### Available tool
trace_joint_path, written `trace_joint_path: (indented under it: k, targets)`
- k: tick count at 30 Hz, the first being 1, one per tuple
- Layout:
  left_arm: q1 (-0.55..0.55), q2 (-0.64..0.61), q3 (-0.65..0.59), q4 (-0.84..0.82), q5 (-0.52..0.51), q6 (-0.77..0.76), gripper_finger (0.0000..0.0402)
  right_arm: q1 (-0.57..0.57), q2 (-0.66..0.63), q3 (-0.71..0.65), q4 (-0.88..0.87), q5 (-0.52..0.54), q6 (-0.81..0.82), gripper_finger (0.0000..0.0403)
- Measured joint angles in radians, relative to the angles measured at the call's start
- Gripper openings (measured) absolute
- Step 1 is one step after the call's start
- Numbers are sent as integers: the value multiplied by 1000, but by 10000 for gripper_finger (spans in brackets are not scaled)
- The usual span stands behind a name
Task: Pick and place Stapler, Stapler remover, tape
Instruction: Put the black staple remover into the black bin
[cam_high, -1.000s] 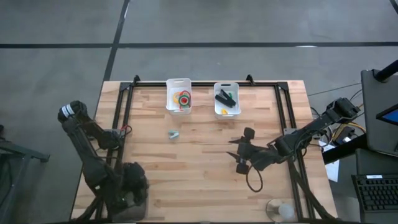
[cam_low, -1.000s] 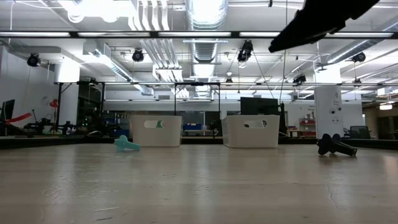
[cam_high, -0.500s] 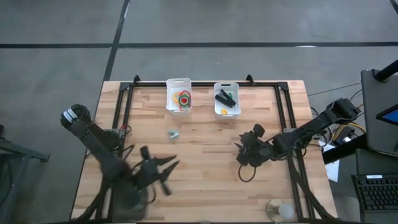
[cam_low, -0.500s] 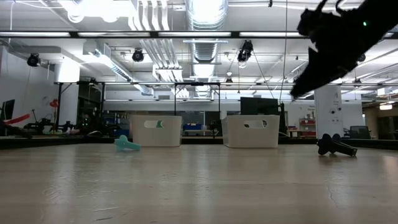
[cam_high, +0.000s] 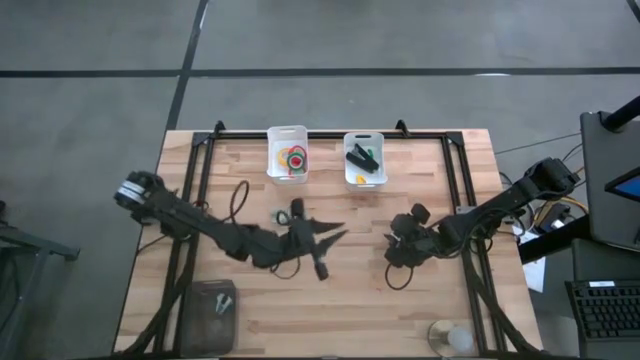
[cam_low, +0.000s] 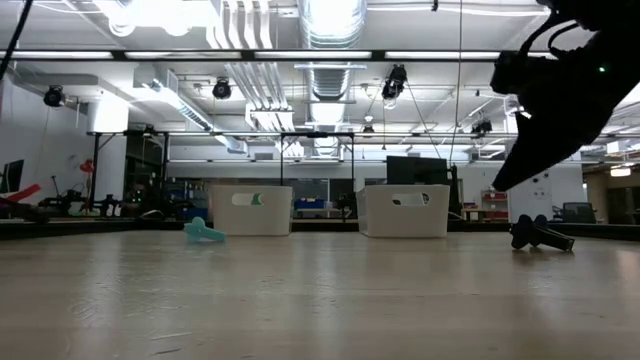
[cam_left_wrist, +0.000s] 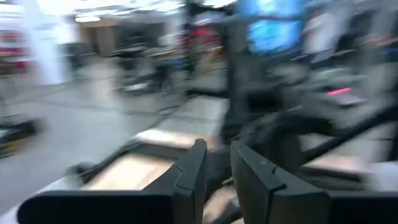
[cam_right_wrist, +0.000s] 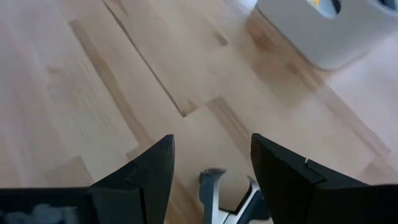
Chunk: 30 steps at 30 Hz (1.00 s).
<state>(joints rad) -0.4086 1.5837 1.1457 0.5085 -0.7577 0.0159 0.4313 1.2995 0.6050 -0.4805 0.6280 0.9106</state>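
The black stapler (cam_high: 362, 158) lies in the right white bin (cam_high: 349, 140). The tape rolls (cam_high: 293, 158) lie in the left white bin (cam_high: 272, 150). A teal staple remover (cam_high: 280, 215) (cam_low: 205, 232) lies flat on the wood in front of that bin. A dark claw tool (cam_high: 416, 212) (cam_low: 540, 236) lies on the table near my right gripper. My left gripper (cam_high: 330, 248) (cam_left_wrist: 217, 149) hovers at mid-table with a narrow gap between its fingers. My right gripper (cam_high: 392, 250) (cam_right_wrist: 211, 149) hangs open above the dark claw tool.
A grey box (cam_high: 212, 305) sits at the table's near left corner and a clear round thing (cam_high: 450, 338) near the right near corner. Black frame rails (cam_high: 200, 200) run along both sides. The right bin's corner (cam_right_wrist: 323, 31) shows beyond my right fingers.
My left arm has swung out from its folded place at the near left corner and reached across to mid-table. My right gripper has drawn a little toward the table's right edge, tipped downward and come lower.
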Motion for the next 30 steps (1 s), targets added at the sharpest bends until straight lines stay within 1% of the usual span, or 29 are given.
trace_joint_path:
  k: [3, 4, 6, 11, 17, 22, 26, 30]
  targets:
    - [23, -13, 1, 5, 208, -23, 71, 0, 0, -19, -3, -15, 17, 203]
    - [29, -14, 0, 5, 254, -26, 70, 0, 0, -27, -3, -24, 25, 203]
    - [30, -14, -2, -5, 288, -26, 69, 0, 0, -43, -3, -50, 33, 203]
    - [28, -14, -3, -23, 293, -24, 69, 3, 0, -77, -1, -53, 48, 203]
    - [28, -13, -3, -41, 293, -9, 67, 3, 0, -105, 79, -63, 51, 203]
    - [28, -13, -3, -41, 293, -9, 68, 3, 0, -114, 83, -81, 64, 199]
    - [29, -13, -3, -41, 292, -2, 65, 3, 0, -126, 80, -88, 77, 175]
    - [30, -13, -3, -39, 289, 8, 66, 3, 0, -129, 83, -79, 75, 133]
